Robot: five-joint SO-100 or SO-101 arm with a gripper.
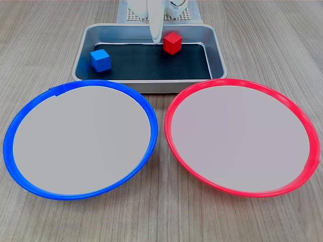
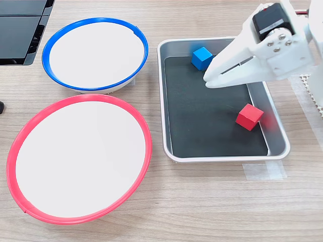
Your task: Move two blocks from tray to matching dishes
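The grey tray (image 1: pixel 151 85) (image 2: pixel 222 155) holds both cubes on its black floor. The blue block (image 1: pixel 100 60) (image 2: pixel 202 57) lies at the first exterior view's left end, and the red block (image 1: pixel 172 43) (image 2: pixel 249 117) sits toward the far wall. My white gripper (image 1: pixel 156 39) (image 2: pixel 208 80) hangs over the tray between them, nearer the blue block in the second exterior view. Its jaws are shut with nothing in them. In front of the tray, the blue-rimmed dish (image 1: pixel 81 138) (image 2: pixel 93 53) and the red-rimmed dish (image 1: pixel 239 136) (image 2: pixel 78 159) lie side by side, both bare.
Everything rests on a wooden table (image 1: pixel 161 222). The arm's base stands on a white mesh mat (image 1: pixel 132 15) behind the tray. Black flat objects (image 2: pixel 20 30) sit at the second exterior view's top left. Clear tape (image 2: pixel 262 171) is stuck beside the tray.
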